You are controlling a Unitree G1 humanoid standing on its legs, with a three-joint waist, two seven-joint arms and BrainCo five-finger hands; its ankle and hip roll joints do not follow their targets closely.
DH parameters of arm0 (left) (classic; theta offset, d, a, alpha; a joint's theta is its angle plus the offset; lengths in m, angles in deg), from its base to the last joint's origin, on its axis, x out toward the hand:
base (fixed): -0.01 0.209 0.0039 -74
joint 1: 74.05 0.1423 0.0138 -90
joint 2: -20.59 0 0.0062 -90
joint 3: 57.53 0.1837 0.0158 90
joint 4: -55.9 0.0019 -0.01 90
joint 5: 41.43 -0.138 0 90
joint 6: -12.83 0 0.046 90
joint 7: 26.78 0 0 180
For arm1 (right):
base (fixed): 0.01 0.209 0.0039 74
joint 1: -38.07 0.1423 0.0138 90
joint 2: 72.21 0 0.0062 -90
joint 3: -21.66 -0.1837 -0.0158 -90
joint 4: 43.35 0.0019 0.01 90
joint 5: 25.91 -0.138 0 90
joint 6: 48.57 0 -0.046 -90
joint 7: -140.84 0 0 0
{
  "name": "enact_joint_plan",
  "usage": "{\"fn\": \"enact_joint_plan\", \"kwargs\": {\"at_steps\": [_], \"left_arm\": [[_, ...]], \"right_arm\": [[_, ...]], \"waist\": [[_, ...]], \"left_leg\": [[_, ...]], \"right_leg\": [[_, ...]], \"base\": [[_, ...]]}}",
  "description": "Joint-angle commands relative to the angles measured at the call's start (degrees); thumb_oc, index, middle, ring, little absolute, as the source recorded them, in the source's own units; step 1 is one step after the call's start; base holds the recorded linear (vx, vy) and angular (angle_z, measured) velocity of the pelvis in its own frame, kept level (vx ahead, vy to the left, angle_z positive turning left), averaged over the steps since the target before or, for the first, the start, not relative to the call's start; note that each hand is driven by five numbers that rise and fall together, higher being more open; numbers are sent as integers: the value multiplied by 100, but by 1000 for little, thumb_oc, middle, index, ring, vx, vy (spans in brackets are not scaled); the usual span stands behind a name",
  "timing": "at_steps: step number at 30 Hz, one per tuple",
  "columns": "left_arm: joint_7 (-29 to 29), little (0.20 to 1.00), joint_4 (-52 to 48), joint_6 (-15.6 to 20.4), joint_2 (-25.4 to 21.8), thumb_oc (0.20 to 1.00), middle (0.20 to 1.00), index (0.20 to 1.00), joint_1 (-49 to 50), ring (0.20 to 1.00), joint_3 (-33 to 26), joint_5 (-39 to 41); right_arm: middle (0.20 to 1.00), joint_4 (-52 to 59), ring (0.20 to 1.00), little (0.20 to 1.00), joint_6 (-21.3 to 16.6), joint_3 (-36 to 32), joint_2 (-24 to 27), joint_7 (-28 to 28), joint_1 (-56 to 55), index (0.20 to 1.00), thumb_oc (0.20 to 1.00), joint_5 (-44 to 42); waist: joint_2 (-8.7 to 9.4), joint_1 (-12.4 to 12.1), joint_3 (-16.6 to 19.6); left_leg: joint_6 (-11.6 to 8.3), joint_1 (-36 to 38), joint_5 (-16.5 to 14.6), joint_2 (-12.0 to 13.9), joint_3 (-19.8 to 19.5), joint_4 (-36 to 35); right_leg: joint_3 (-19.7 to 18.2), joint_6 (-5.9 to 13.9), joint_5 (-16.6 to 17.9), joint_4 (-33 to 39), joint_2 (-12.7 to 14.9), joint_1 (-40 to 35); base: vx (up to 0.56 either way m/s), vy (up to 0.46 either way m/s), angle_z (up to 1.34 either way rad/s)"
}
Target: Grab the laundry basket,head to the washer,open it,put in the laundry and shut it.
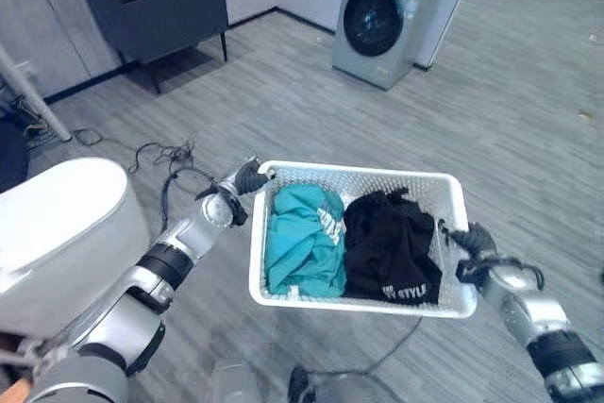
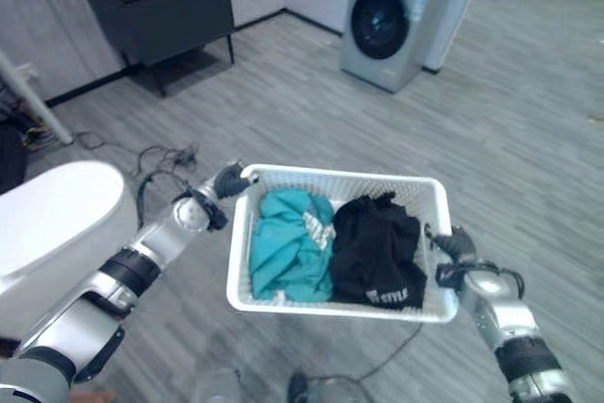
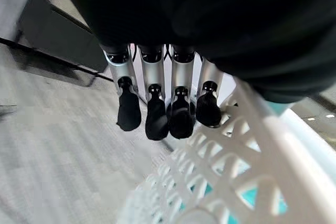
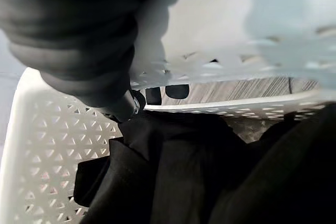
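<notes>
With both hands clamped on opposite ends, I've got the laundry basket level so the teal garment and black garment stay in: left hand fingers curled on the left rim, right hand hooked over the right rim. Washer far ahead, door closed.

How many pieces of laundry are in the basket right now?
2 visible. A teal garment lies in the robot's-left half of the white basket, and a black garment in the right half, touching it. Anything underneath them would be hidden.
</notes>
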State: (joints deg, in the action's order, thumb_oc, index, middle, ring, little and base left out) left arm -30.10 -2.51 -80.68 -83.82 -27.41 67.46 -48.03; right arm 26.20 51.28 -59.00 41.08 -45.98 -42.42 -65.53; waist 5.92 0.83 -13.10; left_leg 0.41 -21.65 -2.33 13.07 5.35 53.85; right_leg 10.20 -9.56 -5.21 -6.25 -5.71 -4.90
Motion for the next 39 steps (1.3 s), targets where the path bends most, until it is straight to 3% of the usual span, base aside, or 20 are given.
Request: {"fn": "enact_joint_plan", "kwargs": {"at_steps": [1,2,5,9,10,11,13,15,16,18,20,22,26,29,30,31,32,35,37,39], "left_arm": [[-122,200,292,102,105,200,200,200,-512,200,101,126],[-135,200,340,125,144,200,200,200,-582,200,144,86],[-123,200,431,139,203,200,200,200,-653,200,253,65],[-75,200,415,144,199,200,200,200,-594,200,225,67],[-76,200,314,166,75,200,200,200,-494,200,196,-29],[-81,200,266,195,-29,200,200,200,-394,200,199,0],[-112,200,221,188,-80,200,200,200,-430,200,212,30],[-164,200,206,140,-115,200,200,200,-587,200,225,81],[-176,200,131,117,-172,200,200,200,-644,200,202,113],[-172,200,122,144,-167,200,200,200,-641,200,142,151],[-246,200,250,170,-76,200,200,200,-675,200,67,69],[-296,200,350,192,36,200,200,200,-723,200,61,-36],[-297,200,451,237,35,200,200,200,-611,200,35,-189],[-270,200,352,259,110,200,200,200,-644,200,19,-188],[-267,200,385,265,127,200,200,200,-691,200,123,-83],[-268,200,387,265,126,200,200,200,-699,200,131,-81],[-265,200,317,212,-12,200,200,200,-707,200,122,-7],[-298,200,296,200,35,200,200,200,-780,200,148,190],[-298,200,262,163,156,200,200,200,-812,200,122,277],[-271,200,238,189,206,200,200,200,-793,200,122,290]], "right_arm": [[200,1145,200,200,-743,-367,164,641,76,200,200,-481],[200,1222,200,200,-780,-402,123,636,-17,200,200,-447],[200,1150,200,200,-857,-340,20,634,37,200,200,-463],[200,1004,200,200,-830,-142,-226,681,210,200,200,-452],[200,963,200,200,-825,18,-457,740,347,200,200,-426],[200,870,200,200,-783,98,-589,796,456,200,200,-353],[200,719,200,200,-744,146,-717,777,680,200,200,-203],[200,603,200,200,-722,108,-797,727,813,200,200,-15],[200,606,200,200,-706,77,-753,720,832,200,200,-1],[200,728,200,200,-713,-64,-593,731,659,200,200,-89],[200,837,200,200,-734,-194,-447,723,492,200,200,-169],[200,940,200,200,-740,-285,-423,743,386,200,200,-181],[200,964,200,200,-748,-327,-444,791,256,200,200,-212],[200,1076,200,200,-694,-387,-227,805,177,200,200,-300],[200,1096,200,200,-767,-478,-102,740,154,200,200,-397],[200,1098,200,200,-766,-486,-107,740,153,200,200,-397],[200,1048,200,200,-797,-438,-101,699,236,200,200,-450],[200,1005,200,200,-847,-367,-23,549,364,200,200,-418],[200,1016,200,200,-850,-442,11,471,287,200,200,-364],[200,1014,200,200,-852,-463,20,467,252,200,200,-326]], "waist": [[-114,-161,185],[-164,-240,196],[-265,-408,248],[-246,-531,400],[-106,-685,655],[60,-748,683],[-1,-639,570],[-202,-471,454],[-308,-367,429],[-278,-129,439],[-222,34,450],[-266,112,412],[-301,244,547],[-373,413,760],[-357,446,712],[-334,478,748],[-260,348,639],[-89,183,425],[-54,64,288],[-53,-4,264]], "left_leg": [[-215,889,597,-208,279,-2249],[-225,887,678,-524,303,-3755],[-266,712,853,-1009,-47,-5409],[-260,661,898,-1171,-225,-5544],[-86,872,1101,-1339,-398,-5336],[89,998,869,-1507,-353,-4994],[358,1339,380,-1468,-121,-4683],[502,1937,105,-1358,-34,-4763],[493,2210,63,-1327,-45,-4904],[261,2765,-282,-1319,-245,-5047],[83,3138,-628,-1320,-374,-5102],[7,3382,-885,-1215,-396,-5002],[-190,4042,-1076,-1040,-373,-4909],[-466,4025,-548,-676,-353,-4123],[-457,3304,457,-243,-418,-2464],[-455,3205,460,-267,-464,-2407],[-254,2699,1005,-75,-573,-936],[-16,1783,810,-164,-735,118],[10,1101,367,-562,-741,-578],[-30,981,360,-749,-730,-1172]], "right_leg": [[-183,989,42,281,527,-191],[-143,1064,-91,264,501,-359],[-196,1109,-396,254,365,-683],[-400,1144,-675,214,330,-1010],[-652,1279,-632,-335,450,-1064],[-747,1649,203,-1310,666,-852],[-626,2082,1278,-3078,879,-220],[-39,2046,1171,-3977,1293,415],[195,1891,782,-3697,1422,779],[304,1726,166,-1329,1295,931],[-43,1891,593,380,1276,1251],[-147,2038,919,987,1298,1433],[348,2131,1164,1056,1394,1545],[252,1882,1308,864,1133,1216],[64,1548,1122,640,892,975],[91,1545,1135,638,923,1026],[-11,1129,902,518,607,701],[-319,899,675,549,447,317],[-540,973,551,584,474,17],[-603,1017,529,621,496,-90]], "base": [[449,79,-17],[594,113,-27],[521,66,-17],[544,65,-35],[1197,288,-21],[1143,325,-63],[700,287,-124],[629,265,-11],[865,46,44],[829,-118,77],[600,-161,89],[612,-164,88],[553,-182,64],[597,-325,36],[254,-264,5],[560,-541,6],[522,-474,4],[378,-269,-61],[351,-25,-58],[240,57,-30]]}}
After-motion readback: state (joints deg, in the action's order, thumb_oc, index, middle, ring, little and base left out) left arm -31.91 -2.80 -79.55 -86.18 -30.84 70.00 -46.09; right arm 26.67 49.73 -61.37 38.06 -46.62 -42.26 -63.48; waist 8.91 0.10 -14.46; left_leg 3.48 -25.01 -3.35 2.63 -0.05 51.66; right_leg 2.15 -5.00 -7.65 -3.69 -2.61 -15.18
